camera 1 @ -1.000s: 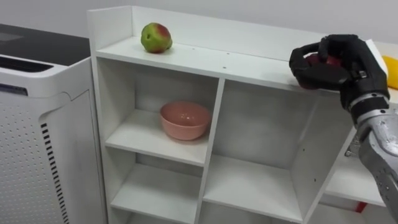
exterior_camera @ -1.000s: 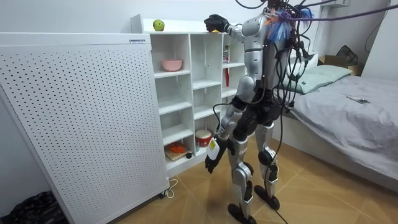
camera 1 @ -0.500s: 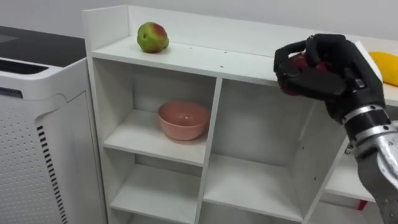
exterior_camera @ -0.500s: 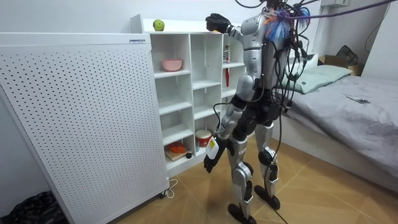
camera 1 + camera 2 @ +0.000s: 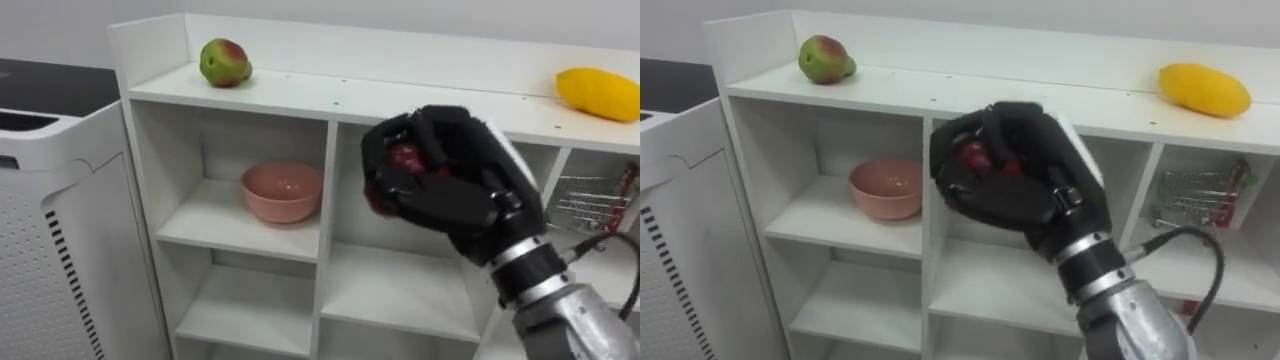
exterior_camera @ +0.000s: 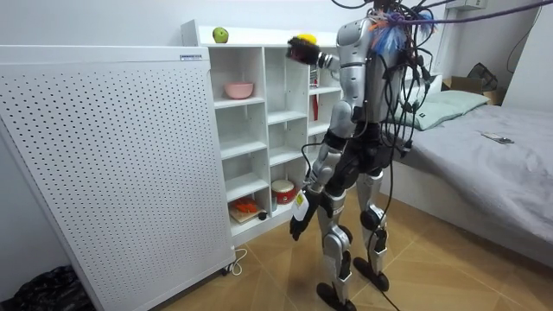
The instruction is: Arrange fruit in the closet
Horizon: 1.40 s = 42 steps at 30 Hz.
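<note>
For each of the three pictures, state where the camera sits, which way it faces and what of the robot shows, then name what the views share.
Left eye view: on the robot's head, facing the white closet; the right hand shows, curled round a red fruit.
Right eye view: just beside it, same aim, same hand.
Room view: standing off in the room, facing closet and bed; the robot shows from the shoulders down, left hand hanging low.
Shared by all: green apple, pink bowl, yellow fruit.

The white shelf (image 5: 330, 100) has a green fruit (image 5: 224, 62) on top at the left and a yellow fruit (image 5: 598, 93) at the right. A pink bowl (image 5: 283, 191) sits inside, under the green fruit.
</note>
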Motion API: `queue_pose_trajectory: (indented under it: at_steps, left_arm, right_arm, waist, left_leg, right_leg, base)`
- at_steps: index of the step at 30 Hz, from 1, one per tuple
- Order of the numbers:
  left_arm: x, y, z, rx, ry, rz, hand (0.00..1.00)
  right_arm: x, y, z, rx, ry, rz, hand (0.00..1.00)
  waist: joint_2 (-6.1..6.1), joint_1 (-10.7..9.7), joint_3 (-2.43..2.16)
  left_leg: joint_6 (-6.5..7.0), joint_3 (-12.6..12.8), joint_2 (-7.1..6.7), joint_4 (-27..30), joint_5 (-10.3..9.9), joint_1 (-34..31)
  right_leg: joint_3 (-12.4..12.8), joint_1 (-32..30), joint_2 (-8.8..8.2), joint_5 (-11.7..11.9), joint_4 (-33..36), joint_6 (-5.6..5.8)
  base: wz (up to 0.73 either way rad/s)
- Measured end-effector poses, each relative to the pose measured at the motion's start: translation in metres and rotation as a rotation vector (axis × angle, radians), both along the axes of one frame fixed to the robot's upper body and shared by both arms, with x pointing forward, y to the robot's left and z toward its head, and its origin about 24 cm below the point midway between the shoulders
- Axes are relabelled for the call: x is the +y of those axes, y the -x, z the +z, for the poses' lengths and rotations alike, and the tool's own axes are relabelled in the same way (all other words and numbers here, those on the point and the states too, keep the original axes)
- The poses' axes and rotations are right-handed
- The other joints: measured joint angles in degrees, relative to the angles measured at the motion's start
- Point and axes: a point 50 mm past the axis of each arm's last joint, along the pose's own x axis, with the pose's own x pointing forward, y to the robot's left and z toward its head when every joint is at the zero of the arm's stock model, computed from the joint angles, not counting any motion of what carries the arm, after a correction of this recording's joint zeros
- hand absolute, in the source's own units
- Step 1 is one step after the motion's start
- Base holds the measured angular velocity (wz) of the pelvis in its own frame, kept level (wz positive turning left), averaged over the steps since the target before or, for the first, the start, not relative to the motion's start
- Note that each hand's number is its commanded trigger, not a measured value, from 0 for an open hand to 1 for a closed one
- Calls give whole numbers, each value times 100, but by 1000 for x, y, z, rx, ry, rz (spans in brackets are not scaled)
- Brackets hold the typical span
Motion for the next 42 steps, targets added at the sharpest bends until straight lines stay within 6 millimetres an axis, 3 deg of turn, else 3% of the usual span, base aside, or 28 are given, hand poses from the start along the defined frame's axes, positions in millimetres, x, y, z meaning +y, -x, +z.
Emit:
queue_pose_trajectory:
  at_steps: [1,4,8,10,13,16,21,24,26,28,35,42]
  left_arm:
    - [-3,-5,0,-12,6,-7,0]
    - [-9,-26,1,-65,20,-3,0]
    - [-13,-41,3,-118,51,79,0]
    - [-17,-47,4,-149,60,94,0]
    - [-20,-50,4,-161,75,103,0]
    - [-22,-56,5,-181,89,118,0]
    - [-25,-60,6,-201,85,107,0]
    - [-27,-67,8,-221,80,92,0]
    - [-29,-74,9,-236,77,76,0]
    - [-32,-78,10,-243,73,54,0]
    - [-36,-82,11,-239,57,2,0]
    - [-40,-84,12,-235,62,-16,0]
  right_arm:
    - [6,-3,-18,87,-46,34,100]
    - [4,-12,-63,303,-140,14,100]
    - [-3,-13,-112,523,-192,-66,100]
    - [-9,-12,-131,622,-264,-112,100]
    - [-24,-13,-152,739,-386,-205,100]
    - [-41,-11,-166,820,-511,-316,100]
    - [-54,-22,-164,859,-710,-403,100]
    - [-63,-37,-149,828,-771,-425,100]
    - [-72,-53,-132,793,-828,-441,100]
    - [-80,-61,-122,770,-894,-465,100]
    - [-99,-75,-92,710,-1115,-486,100]
    - [-108,-79,-80,669,-1136,-486,100]
  waist:
    - [29,-8,52]
    - [29,-5,69]
    - [212,-125,163]
    - [280,-114,167]
    - [386,-144,213]
    - [413,-122,216]
    - [422,-102,247]
    - [378,-106,293]
    - [331,-69,363]
    - [305,21,378]
    - [312,204,381]
    - [351,290,366]
  left_leg:
    - [3,-4,-5,50,2,-99]
    - [30,-7,-9,192,24,-446]
    - [84,-36,-39,397,63,-983]
    - [99,-10,-43,452,72,-1182]
    - [131,-11,-52,525,140,-1529]
    - [161,11,-134,550,233,-1865]
    - [195,93,-172,759,286,-2411]
    - [196,84,-257,904,288,-2817]
    - [191,87,-311,1032,325,-3105]
    - [189,86,-310,1127,325,-3302]
    - [194,122,-279,1536,338,-4015]
    - [223,218,-229,1735,309,-4399]
  right_leg:
    - [-13,-95,-9,2,29,-4]
    - [-17,-441,-31,9,180,-12]
    - [-136,-937,-104,13,400,-12]
    - [-173,-1192,-130,12,542,-12]
    - [-230,-1634,-215,0,820,-1]
    - [-215,-2088,-315,-39,1114,2]
    - [-166,-2799,-446,-106,1590,-31]
    - [-145,-3307,-578,-229,2039,-58]
    - [-145,-3625,-616,-246,2224,-85]
    - [-158,-3821,-636,-270,2330,-123]
    - [-161,-4447,-669,-304,2544,-143]
    - [-123,-4882,-708,-301,2845,-141]
  base:
    - [0]
    - [1]
    - [9]
    - [-5]
    - [-3]
    - [1]
    - [-6]
    - [14]
    - [11]
    - [6]
    - [2]
    - [0]
